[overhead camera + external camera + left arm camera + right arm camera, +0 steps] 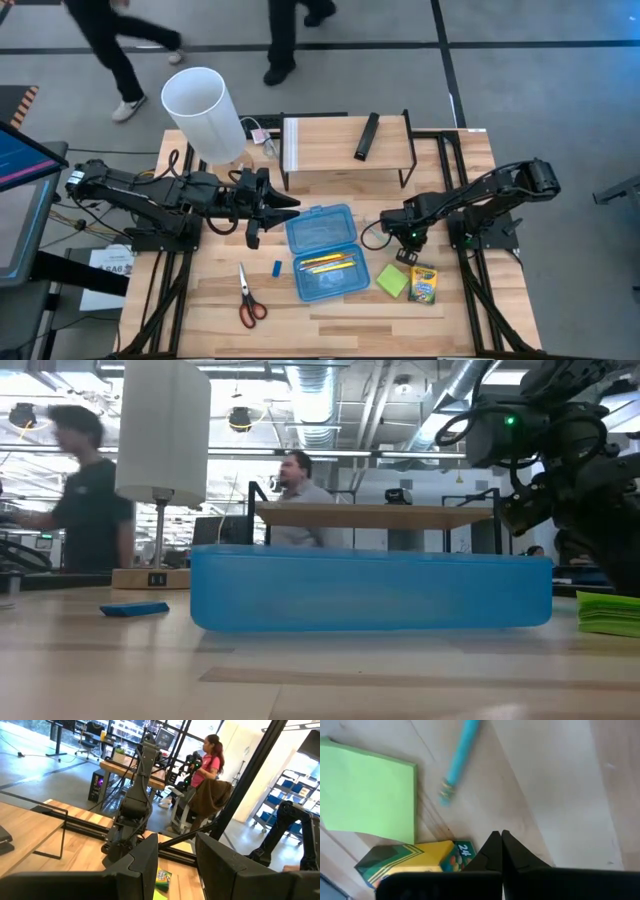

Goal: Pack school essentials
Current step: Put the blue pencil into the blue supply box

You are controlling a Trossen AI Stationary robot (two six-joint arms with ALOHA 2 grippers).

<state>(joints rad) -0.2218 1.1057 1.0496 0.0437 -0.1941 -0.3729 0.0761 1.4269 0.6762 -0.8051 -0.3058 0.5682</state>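
An open blue pencil case [322, 250] lies mid-table with yellow and orange pencils [330, 263] in its near half. To its right are a green sticky-note pad [392, 280] and a crayon box [423, 284]. Red-handled scissors [248, 298] and a small blue eraser [277, 268] lie to its left. My right gripper [497, 834] points steeply down, shut and empty, just above the table beside a light blue-green pencil [460, 755] lying flat. My left gripper [275, 215] hovers level and open at the case's left, holding nothing.
A wooden shelf [345, 145] on black legs stands at the far side, with a slim black bar [367, 135] on it. A tall white cylinder [205, 112] stands at the far left. People move in the room beyond the table.
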